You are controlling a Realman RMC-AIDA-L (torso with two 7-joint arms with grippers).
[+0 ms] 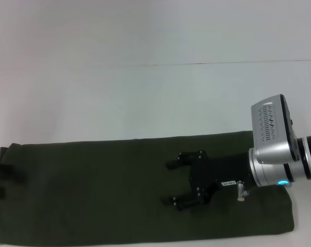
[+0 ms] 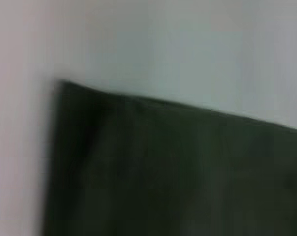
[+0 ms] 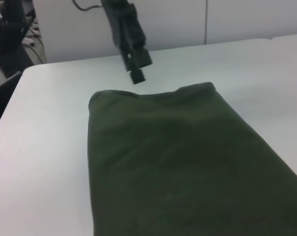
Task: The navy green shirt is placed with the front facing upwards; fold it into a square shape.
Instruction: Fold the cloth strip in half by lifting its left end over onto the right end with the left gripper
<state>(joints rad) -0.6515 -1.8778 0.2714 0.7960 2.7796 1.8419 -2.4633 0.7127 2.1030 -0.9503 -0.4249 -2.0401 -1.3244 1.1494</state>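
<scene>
Shirt (image 1: pixel 114 180), smooth olive fabric band

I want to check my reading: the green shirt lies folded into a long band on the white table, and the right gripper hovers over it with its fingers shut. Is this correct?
Not quite. The shirt does lie as a long band on the table, and the right gripper is over it, but its fingers are spread open, not shut. The head view shows this.

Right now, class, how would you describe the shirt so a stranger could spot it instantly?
Look at the white table. Along its near edge lies the navy green shirt, folded into a long band. It is the only cloth there, plain dark olive, under the right end effector, which is open.
</scene>
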